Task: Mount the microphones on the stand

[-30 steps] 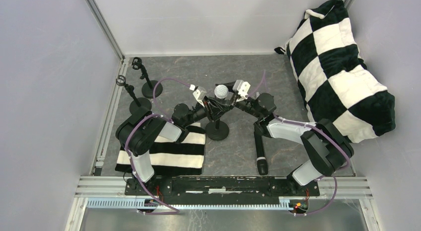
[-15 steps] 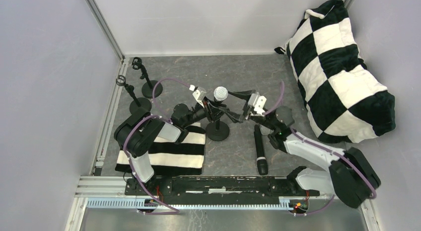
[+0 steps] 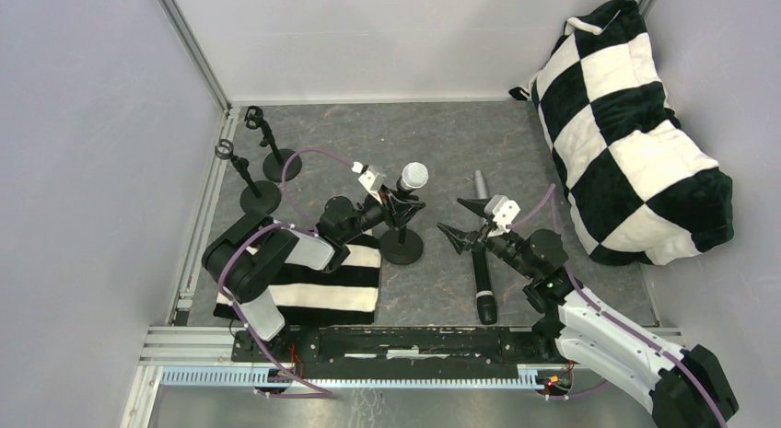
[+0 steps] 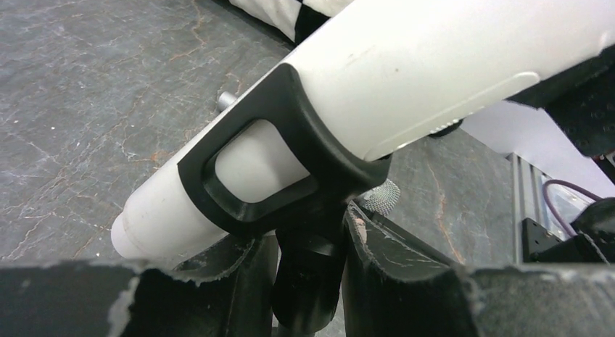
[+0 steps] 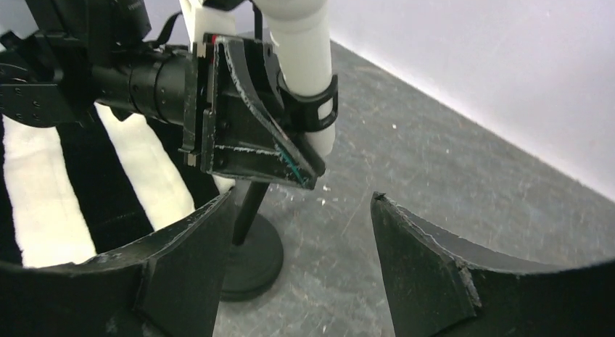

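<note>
Black-fingered left gripper [image 4: 308, 243] pinching stand [image 3: 402, 244] neck, just under clip [image 4: 239, 199] holding white microphone [image 4: 406, 69] | right gripper [image 3: 449, 216]: released, drawn back, spread, empty | black microphone [image 3: 481, 281] beneath it, grey microphone [image 3: 479, 185] just beyond | first mount likely done

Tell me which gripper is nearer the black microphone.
Right. The right gripper hangs open by the black microphone's far end; the left gripper clamps the middle stand, farther left.

The dark marbled table [image 3: 368, 133] bore a checkered cushion [image 3: 635, 133] at upper right, a striped cloth [image 3: 313, 294] at lower left and two small stands [image 3: 277, 163] at upper left. A centre stand [image 3: 402, 245] stood mid-frame. A black microphone [image 3: 483, 285] and a silver-grey microphone [image 3: 480, 184] lay right of centre.
</note>
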`<state>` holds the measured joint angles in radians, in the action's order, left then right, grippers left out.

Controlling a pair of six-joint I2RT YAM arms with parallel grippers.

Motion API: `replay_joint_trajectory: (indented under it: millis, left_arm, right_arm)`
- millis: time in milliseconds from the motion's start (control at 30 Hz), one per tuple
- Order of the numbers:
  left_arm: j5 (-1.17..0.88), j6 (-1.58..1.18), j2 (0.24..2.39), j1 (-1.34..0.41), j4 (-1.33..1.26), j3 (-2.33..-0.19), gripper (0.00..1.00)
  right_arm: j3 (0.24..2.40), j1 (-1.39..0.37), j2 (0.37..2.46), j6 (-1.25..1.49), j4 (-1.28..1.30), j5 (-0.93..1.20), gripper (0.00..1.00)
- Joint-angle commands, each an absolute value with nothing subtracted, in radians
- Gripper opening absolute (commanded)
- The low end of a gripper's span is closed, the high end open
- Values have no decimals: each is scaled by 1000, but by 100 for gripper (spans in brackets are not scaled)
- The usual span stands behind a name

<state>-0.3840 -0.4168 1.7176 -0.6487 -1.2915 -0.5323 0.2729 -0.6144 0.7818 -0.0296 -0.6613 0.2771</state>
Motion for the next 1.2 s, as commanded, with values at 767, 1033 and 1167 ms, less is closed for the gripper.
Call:
replay_joint_trajectory:
  millis: [767,1033,1167]
  left_arm:
    - [415,61,1968,-864,-1738,-649,40]
    - [507,58,1928,-919,-1737,-551,69]
    - [566,57,1879,-949,-1736,-493,82]
  right_arm:
    - [185,-614,670,36,-488,240,77]
    - [153,-613,673,74,-524,215,77]
    - [124,-613,691,96,-593,199,77]
